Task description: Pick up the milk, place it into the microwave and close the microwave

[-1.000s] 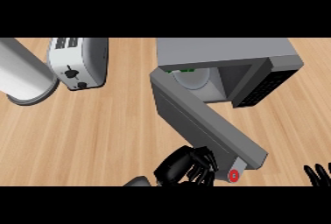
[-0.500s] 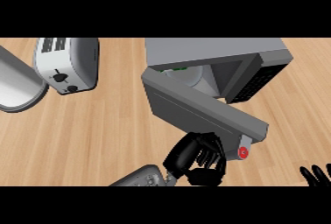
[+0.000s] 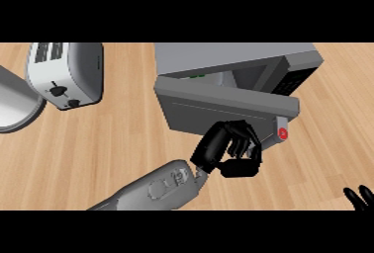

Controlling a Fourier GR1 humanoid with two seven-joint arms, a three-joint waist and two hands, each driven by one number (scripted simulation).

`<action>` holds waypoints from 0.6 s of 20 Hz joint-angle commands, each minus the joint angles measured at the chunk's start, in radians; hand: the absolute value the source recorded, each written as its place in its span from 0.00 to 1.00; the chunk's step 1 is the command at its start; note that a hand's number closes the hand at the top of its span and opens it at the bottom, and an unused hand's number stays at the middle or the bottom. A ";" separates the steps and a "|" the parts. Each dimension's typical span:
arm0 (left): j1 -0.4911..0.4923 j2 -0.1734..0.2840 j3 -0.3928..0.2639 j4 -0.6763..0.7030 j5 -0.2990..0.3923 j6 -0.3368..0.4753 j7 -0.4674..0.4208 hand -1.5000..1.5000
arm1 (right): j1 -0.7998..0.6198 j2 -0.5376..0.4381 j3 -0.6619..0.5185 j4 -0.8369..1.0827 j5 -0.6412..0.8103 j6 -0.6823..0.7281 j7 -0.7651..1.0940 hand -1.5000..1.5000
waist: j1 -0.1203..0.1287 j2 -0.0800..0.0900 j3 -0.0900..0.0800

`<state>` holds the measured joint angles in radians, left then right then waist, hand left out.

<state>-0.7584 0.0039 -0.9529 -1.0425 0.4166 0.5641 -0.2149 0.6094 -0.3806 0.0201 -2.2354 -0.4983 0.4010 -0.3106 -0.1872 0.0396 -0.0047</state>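
Lying at the far left of the light wooden counter (image 3: 87, 148), a grey rounded object (image 3: 15, 106) is cut by the view's edge, and just to its right stands a white and grey two-slot toaster (image 3: 66, 74) with dark knobs on its near face. Right of the toaster, past a strip of bare wood, sits the grey box-shaped microwave (image 3: 234, 62), its grey door (image 3: 226, 106) swung most of the way across the opening, leaving a gap at the right where the dark interior and the side panel show. A red round mark (image 3: 283, 132) sits on the door's handle end at the right. The left hand (image 3: 230, 148), on its grey forearm coming up from the near edge, rests against the near face of the door, fingers curled and grasping nothing visible. A bit of the milk, green and white, can be seen inside the microwave above the door. At the near right corner, the right hand (image 3: 359, 197) shows only straight fingertips, released.
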 commanded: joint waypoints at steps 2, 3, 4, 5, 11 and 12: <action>-0.102 -0.004 0.036 0.084 0.091 0.007 -0.039 1.00 | -0.019 -0.008 -0.009 -0.028 -0.038 -0.025 0.043 0.00 | -0.015 0.010 0.001; -0.131 -0.004 0.059 0.096 0.107 0.015 -0.030 1.00 | -0.018 -0.015 -0.004 -0.053 -0.042 -0.031 0.060 0.00 | -0.021 0.011 0.000; -0.123 -0.004 0.044 0.112 0.126 0.010 -0.050 1.00 | -0.014 -0.017 -0.004 -0.049 -0.045 -0.030 0.066 0.00 | -0.020 0.010 0.001; -0.137 -0.004 0.066 0.123 0.151 0.004 -0.051 1.00 | -0.021 -0.032 -0.020 -0.054 -0.048 -0.026 0.070 0.00 | -0.029 0.014 0.001; -0.192 -0.004 0.112 0.216 0.243 -0.017 -0.105 1.00 | -0.031 -0.038 -0.034 -0.063 -0.065 -0.038 0.087 0.00 | -0.040 0.018 0.002; -0.182 -0.004 0.100 0.214 0.256 -0.016 -0.122 1.00 | -0.053 -0.045 -0.044 -0.060 -0.088 -0.032 0.087 0.00 | -0.047 0.026 0.002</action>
<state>-0.9082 -0.0003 -0.8830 -0.8757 0.6208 0.5499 -0.3001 0.5770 -0.4130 -0.0103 -2.2896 -0.5640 0.3669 -0.2338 -0.2237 0.0592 -0.0030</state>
